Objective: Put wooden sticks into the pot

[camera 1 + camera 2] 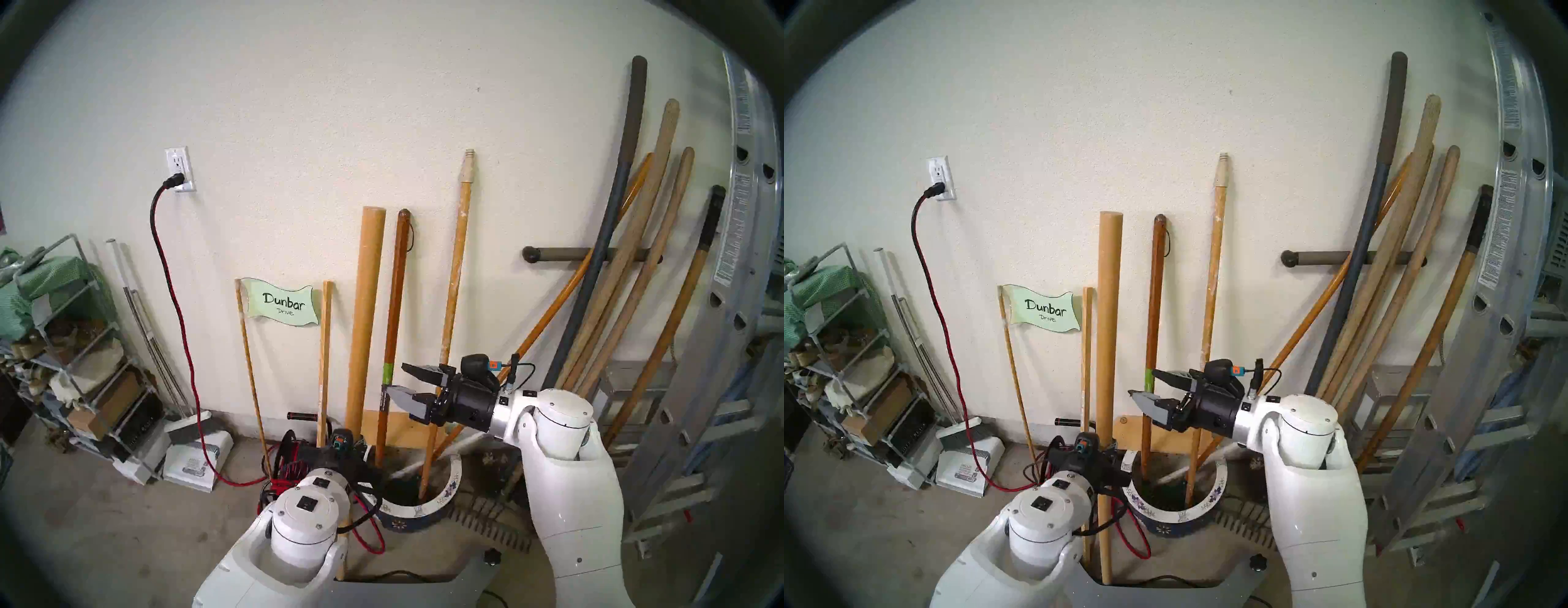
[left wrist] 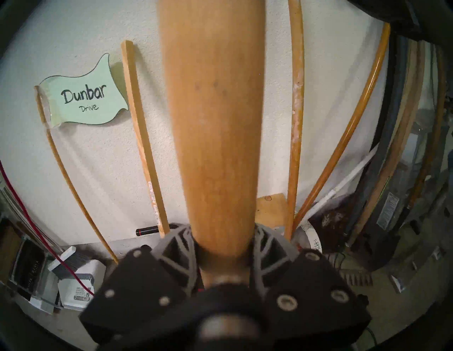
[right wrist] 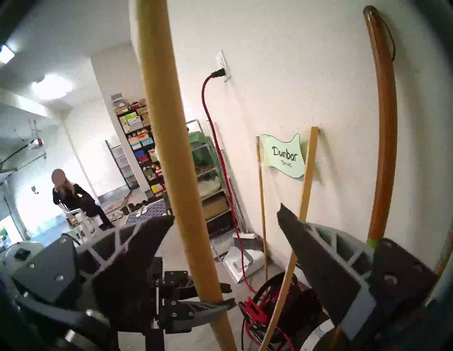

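A: Item one, plain thick round tan wooden pole with a flat top (image 1: 1108, 322). Location?

B: Upright, left of the pot and outside it. Its foot drops past the robot's base in the right head view; I cannot tell whether it touches the floor.

A: Hazards?

B: My judgement: it is gripped low, with most of its length above the grip, so it may swing or slip during a lift. Its foot could strike the ceramic rim or knock over the handles standing inside. The coiled red cord (image 1: 292, 463) lies near the foot and might snag.

A: Relation to the end effector?

B: The left end effector (image 2: 221, 247) is clamped around the pole near its lower part, fingers pressed on both sides. The pole fills the middle of the left wrist view.

A: Item two, wide round ceramic pot, dark blue with white flowers and a broad white rim (image 1: 1216, 488)?

B: On the floor by the wall, just right of the held pole.

A: Item three, tan wooden pole flecked with white paint, with a cream threaded tip (image 1: 454, 276)?

B: Foot inside the pot, top leaning on the wall. That one looks done.

A: Right end effector (image 1: 394, 377)?

B: Spread wide, holding nothing, raised above the pot beside the dark brown handle with a green label (image 1: 394, 297), which also stands in the pot.

A: Other?

B: Thin square-edged stick (image 1: 324, 361), against the wall left of the held pole.
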